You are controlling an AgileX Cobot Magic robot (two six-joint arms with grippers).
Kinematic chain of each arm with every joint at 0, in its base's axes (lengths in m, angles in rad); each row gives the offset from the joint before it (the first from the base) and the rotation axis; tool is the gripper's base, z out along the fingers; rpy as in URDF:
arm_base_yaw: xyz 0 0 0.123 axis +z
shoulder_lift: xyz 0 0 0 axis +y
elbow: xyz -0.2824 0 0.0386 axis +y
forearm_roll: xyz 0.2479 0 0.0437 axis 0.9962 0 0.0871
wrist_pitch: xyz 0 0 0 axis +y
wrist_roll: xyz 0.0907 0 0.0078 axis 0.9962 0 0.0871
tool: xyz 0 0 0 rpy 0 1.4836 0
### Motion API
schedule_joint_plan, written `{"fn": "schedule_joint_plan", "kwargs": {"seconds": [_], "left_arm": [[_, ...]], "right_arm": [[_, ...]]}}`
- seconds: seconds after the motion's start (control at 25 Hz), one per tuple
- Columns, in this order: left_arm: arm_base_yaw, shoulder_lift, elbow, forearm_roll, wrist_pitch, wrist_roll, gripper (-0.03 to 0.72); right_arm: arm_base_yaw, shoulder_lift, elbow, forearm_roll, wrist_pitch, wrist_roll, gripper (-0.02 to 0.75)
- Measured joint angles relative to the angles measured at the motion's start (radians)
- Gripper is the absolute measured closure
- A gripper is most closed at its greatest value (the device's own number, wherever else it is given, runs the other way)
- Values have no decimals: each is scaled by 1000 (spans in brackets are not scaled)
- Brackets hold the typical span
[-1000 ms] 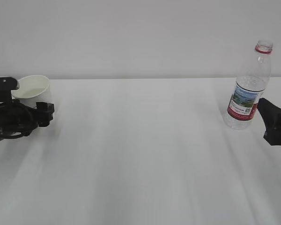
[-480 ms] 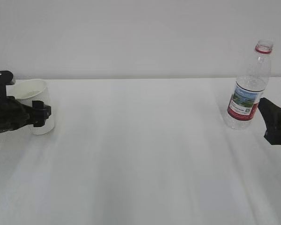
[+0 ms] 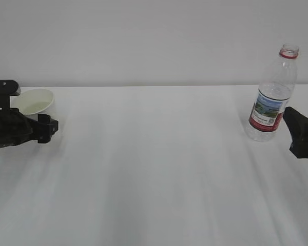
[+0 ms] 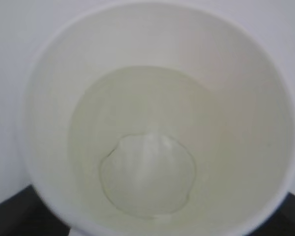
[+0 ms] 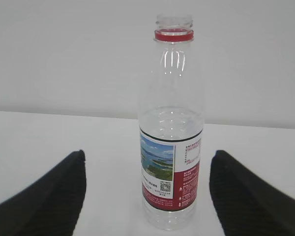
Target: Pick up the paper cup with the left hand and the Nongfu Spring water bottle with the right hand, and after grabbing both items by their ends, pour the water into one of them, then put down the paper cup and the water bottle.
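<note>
1. The left hand (image 3: 43, 127) is reaching in at the far left of the white counter (image 3: 159, 169), with its fingers spread wide on either side of the paper cup (image 3: 35, 105). The cup is sitting between them, and whether they are pressing on its wall cannot be told.
2. In the left wrist view the paper cup (image 4: 157, 128) is lying right under the hand, filling the picture, with a pale pool of water (image 4: 147, 182) in its bottom.
3. The right hand (image 5: 147, 196) is standing wide open and holding nothing.
4. The Nongfu Spring water bottle (image 5: 172, 147) is standing upright and capless just ahead of the right hand, lined up with the gap between its fingers and touching neither.
5. In the exterior view the Nongfu Spring water bottle (image 3: 272, 97) is standing just left of the right hand (image 3: 292, 130), well apart from the cup.
</note>
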State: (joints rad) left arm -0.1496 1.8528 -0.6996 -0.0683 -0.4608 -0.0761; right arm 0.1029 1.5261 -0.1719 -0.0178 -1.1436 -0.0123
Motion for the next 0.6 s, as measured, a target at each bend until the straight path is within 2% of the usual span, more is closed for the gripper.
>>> {"fn": "schedule_joint_plan", "kwargs": {"seconds": [0.16, 0.4, 0.6], "left_arm": [[0, 2, 0, 10, 39, 0, 1], [0, 2, 0, 10, 94, 0, -5], [0, -13, 0, -7, 215, 0, -5]], "right_arm": [[0, 0, 0, 0, 0, 0, 149], [0, 0, 0, 0, 0, 0, 150], [0, 0, 0, 0, 0, 0, 149]]}}
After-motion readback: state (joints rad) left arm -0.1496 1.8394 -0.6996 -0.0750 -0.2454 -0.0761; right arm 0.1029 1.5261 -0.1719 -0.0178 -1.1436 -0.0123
